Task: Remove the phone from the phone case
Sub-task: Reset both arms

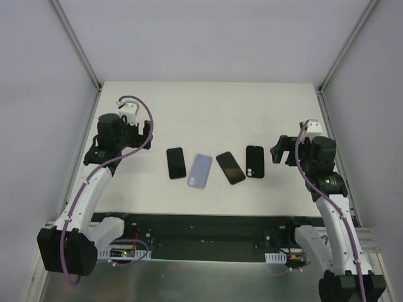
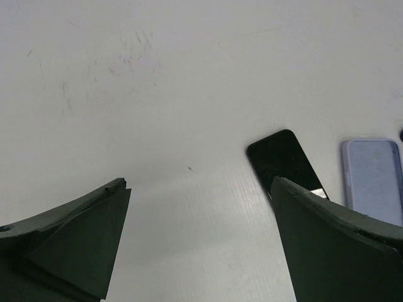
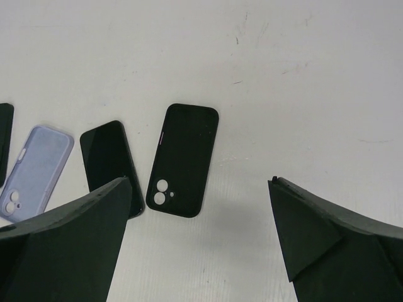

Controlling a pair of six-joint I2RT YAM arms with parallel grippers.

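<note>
Looking down from the top external view and finding four flat things lined up across the middle of the white bench (image 1: 208, 107): from the left, the first phone (image 1: 176, 163) showing a plain dark face, the lavender case (image 1: 200, 171) just beside it, the second phone (image 1: 230, 167) lying tilted, and the black case (image 1: 254, 162) at the right end. Seeing the left gripper (image 1: 141, 133) hanging to the left of the row and the right gripper (image 1: 281, 151) near its right end, neither touching anything. Moving to the left wrist view and catching the left gripper (image 2: 198, 184) spread wide with nothing between its fingers, only bare bench (image 2: 189, 75) under the gap. Noting the first phone (image 2: 283, 160) partly hidden behind the right-hand finger, and the lavender case (image 2: 373, 179) just beyond it at the frame's edge. Turning to the right wrist view and finding the right gripper (image 3: 197, 181) likewise spread wide and gripping nothing. Placing the black case (image 3: 182, 160) on the bench (image 3: 283, 75) just ahead of the gap, two round camera openings showing pale at its near end, the second phone (image 3: 107, 154) just beside it on the left. Spotting the lavender case (image 3: 34, 167) farther left, with a sliver of the first phone (image 3: 5, 141) at the border.
</note>
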